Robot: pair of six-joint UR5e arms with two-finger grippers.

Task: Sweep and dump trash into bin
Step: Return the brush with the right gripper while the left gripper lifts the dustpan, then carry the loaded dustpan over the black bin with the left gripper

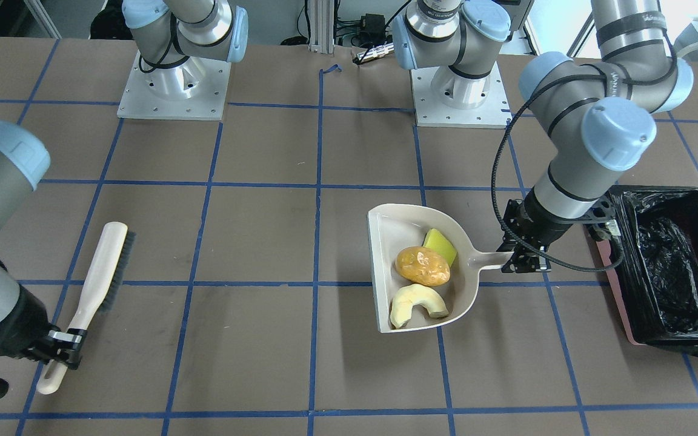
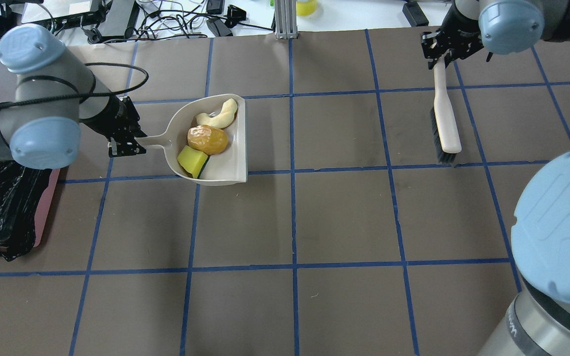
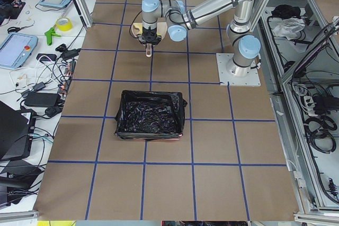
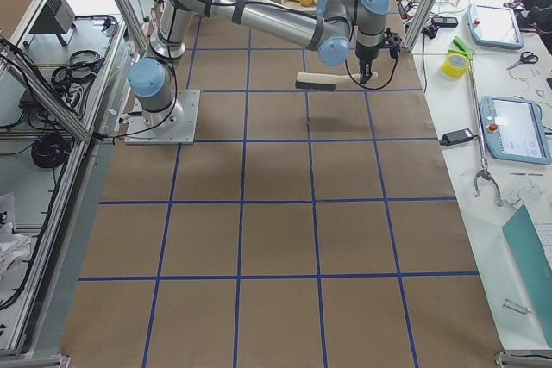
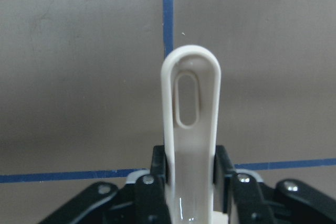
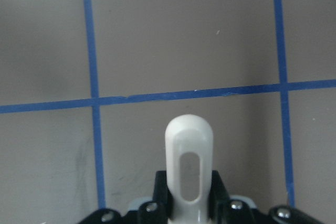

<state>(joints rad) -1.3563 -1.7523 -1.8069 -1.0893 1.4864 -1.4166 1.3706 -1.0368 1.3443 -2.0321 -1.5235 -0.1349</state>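
Observation:
My left gripper is shut on the handle of a beige dustpan and holds it about level. In the pan lie the trash items: an orange-yellow lump, a pale cream crescent and a yellow-and-green sponge chunk. The bin, pink-sided with a black bag, stands just beyond the left gripper, away from the pan. My right gripper is shut on the handle of a brush.
The table is brown with a grid of blue tape lines. The two arm bases are bolted at the robot's edge of the table. The brush hangs above the table.

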